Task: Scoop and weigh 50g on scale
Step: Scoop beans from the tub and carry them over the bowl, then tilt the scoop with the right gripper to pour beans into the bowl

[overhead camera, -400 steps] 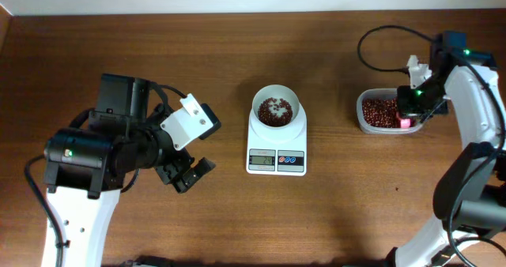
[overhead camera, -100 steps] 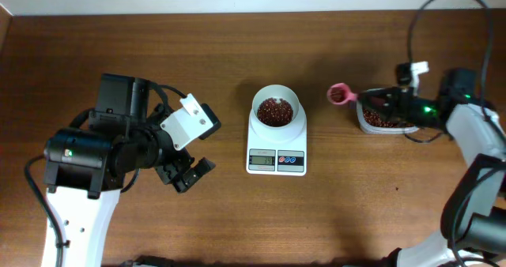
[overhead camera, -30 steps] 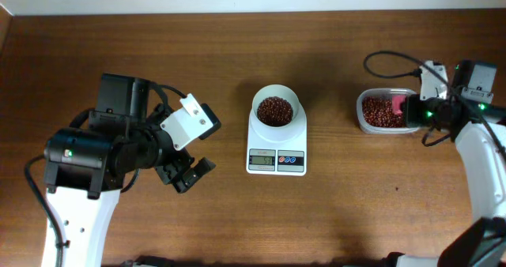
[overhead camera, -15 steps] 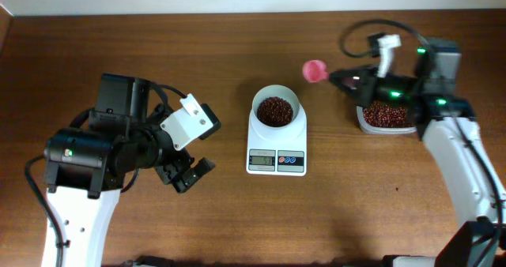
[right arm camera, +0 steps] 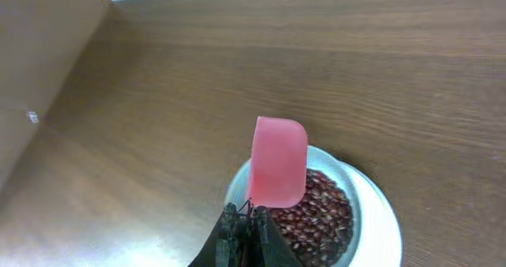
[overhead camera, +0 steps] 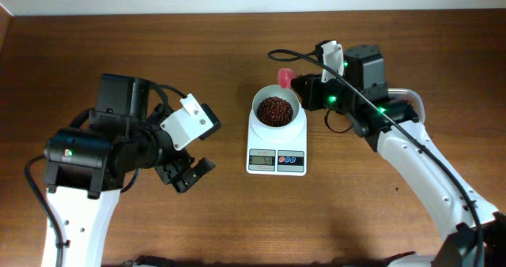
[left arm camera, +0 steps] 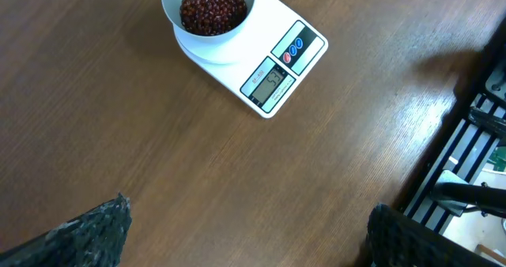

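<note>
Hanging at the far rim of the bowl (overhead camera: 254, 107) on the scale (overhead camera: 277, 143), at the table's middle, the pink scoop (right arm camera: 278, 163) runs lengthwise from the right fingers (right arm camera: 241, 218) clenched on it toward the beans (overhead camera: 274, 109) just beneath. The left fingers (overhead camera: 194, 174), spread wide and empty, sit well apart toward the left edge.

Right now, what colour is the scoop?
The scoop is pink; clearest in the right wrist view.
</note>
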`<action>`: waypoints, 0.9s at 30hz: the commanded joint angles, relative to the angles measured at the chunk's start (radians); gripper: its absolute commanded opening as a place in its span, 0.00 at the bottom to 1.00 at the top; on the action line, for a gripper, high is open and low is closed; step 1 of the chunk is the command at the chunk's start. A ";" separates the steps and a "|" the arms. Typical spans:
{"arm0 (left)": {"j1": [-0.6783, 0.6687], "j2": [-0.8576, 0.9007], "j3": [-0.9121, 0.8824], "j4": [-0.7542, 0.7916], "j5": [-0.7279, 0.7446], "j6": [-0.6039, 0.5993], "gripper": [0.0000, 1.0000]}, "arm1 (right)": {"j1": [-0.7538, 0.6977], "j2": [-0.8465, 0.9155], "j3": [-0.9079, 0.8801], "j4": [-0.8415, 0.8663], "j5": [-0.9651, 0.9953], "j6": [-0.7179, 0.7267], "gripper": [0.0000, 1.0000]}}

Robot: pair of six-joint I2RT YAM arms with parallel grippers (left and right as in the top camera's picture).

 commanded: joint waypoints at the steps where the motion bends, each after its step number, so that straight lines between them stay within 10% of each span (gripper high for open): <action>1: 0.003 0.000 0.009 0.001 0.003 0.017 0.99 | 0.040 0.074 0.004 -0.001 0.066 -0.019 0.04; 27: 0.003 0.000 0.009 0.001 0.003 0.017 0.99 | 0.123 0.176 0.004 -0.087 0.256 -0.120 0.04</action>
